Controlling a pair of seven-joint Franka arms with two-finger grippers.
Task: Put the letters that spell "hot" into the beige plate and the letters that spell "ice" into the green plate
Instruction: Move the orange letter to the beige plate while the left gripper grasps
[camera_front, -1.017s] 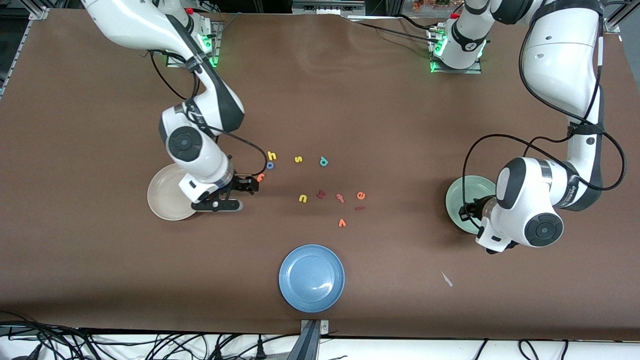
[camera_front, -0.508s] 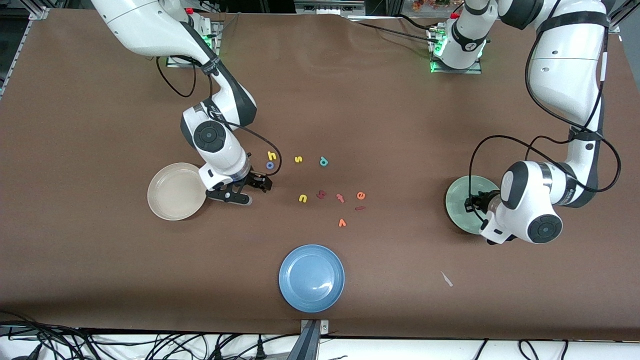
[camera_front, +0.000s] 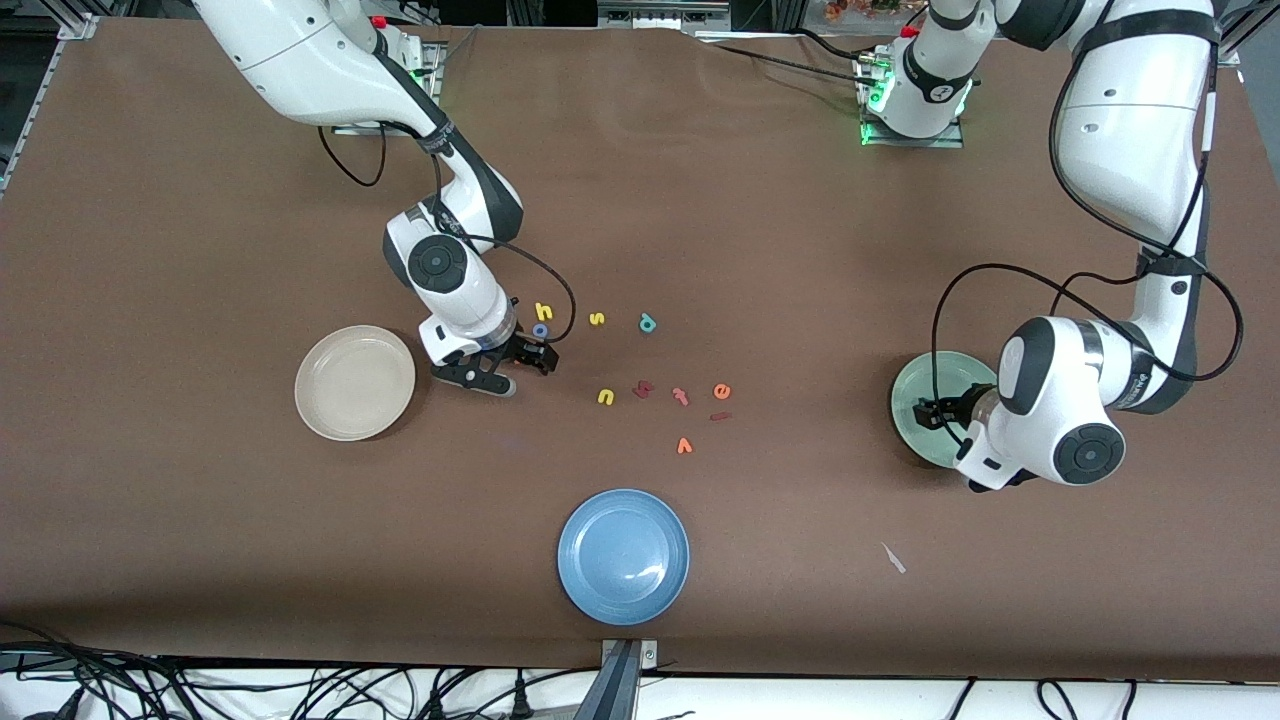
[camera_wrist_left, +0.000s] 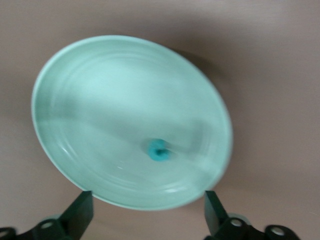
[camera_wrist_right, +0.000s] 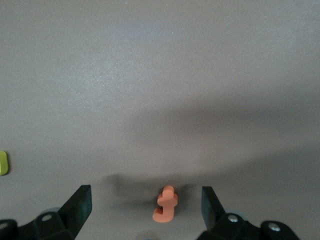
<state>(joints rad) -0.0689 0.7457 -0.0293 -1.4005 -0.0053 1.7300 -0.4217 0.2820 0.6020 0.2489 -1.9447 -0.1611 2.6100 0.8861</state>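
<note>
Over the green plate (camera_wrist_left: 75, 100) my left hand (camera_wrist_left: 147, 215) hangs spread, the teal "c" (camera_wrist_left: 159, 150) lying loose in it. Beside the blue "o" (camera_front: 540, 330) and yellow "h" (camera_front: 544, 311), my right hand (camera_wrist_right: 145, 210) stands spread around the orange "t" (camera_wrist_right: 166, 203) on the bench (camera_front: 800, 260), the beige plate (camera_front: 355, 383) nearby
</note>
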